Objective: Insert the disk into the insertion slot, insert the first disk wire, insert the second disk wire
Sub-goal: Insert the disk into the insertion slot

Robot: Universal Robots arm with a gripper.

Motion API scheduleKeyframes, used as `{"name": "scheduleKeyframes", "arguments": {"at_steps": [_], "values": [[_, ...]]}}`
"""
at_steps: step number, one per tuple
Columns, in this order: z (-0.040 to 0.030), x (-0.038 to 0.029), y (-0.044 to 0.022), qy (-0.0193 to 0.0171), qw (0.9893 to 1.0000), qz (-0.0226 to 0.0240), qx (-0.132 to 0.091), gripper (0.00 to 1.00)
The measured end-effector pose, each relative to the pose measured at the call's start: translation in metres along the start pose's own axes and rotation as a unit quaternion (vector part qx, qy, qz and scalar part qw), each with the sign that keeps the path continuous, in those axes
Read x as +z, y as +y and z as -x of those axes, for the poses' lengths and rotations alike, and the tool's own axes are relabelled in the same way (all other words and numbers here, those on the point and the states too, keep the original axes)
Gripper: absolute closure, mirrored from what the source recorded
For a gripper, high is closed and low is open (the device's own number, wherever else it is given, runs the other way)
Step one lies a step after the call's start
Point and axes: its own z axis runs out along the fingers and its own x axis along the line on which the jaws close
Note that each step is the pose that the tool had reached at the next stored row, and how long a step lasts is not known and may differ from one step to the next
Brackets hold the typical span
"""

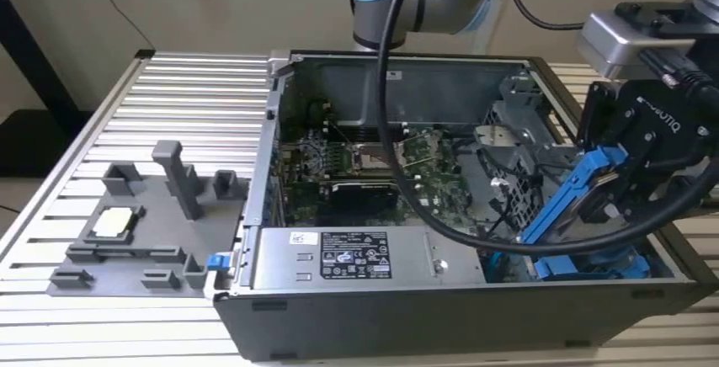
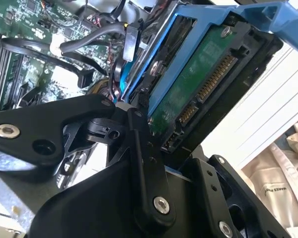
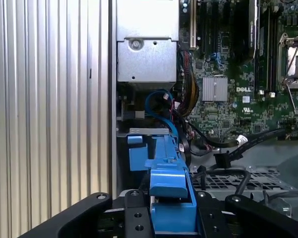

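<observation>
My gripper [image 1: 612, 183] is shut on the disk [image 1: 565, 205], which hangs tilted in its blue frame over the open computer case [image 1: 450, 316] at the exterior view's right. The disk's lower end points down toward the insertion slot [image 1: 584, 268] in the drive cage, where more blue plastic shows. In the second wrist view the disk [image 2: 203, 84] shows its green circuit board and connector pins between the black fingers [image 2: 138, 124]. The first wrist view looks along the blue frame [image 3: 168, 183] toward the cage [image 3: 141, 133]. Loose black wires [image 3: 223, 145] and a blue wire [image 3: 158, 96] lie beside it.
The motherboard [image 1: 371, 165] fills the case's middle and the labelled power supply [image 1: 354, 257] lies along its near side. A perforated metal panel [image 3: 228, 181] sits by the wires. A grey fixture [image 1: 146, 224] stands on the slatted table [image 1: 202, 89] at the exterior view's left.
</observation>
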Motion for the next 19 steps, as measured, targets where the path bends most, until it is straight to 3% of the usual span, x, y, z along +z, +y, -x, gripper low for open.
{"name": "scheduleKeyframes", "arguments": {"at_steps": [7, 17, 18, 19], "values": [[-0.0001, 0.0103, -0.0005, -0.0009, 1.0000, 0.0000, 0.000, 0.67], [-0.0001, 0.0108, -0.0006, -0.0009, 1.0000, 0.0000, 0.000, 0.66], [-0.0001, 0.0109, -0.0006, -0.0010, 1.0000, 0.0000, 0.000, 0.59], [-0.0001, 0.0109, -0.0007, -0.0009, 1.0000, 0.0000, 0.000, 0.59]]}}
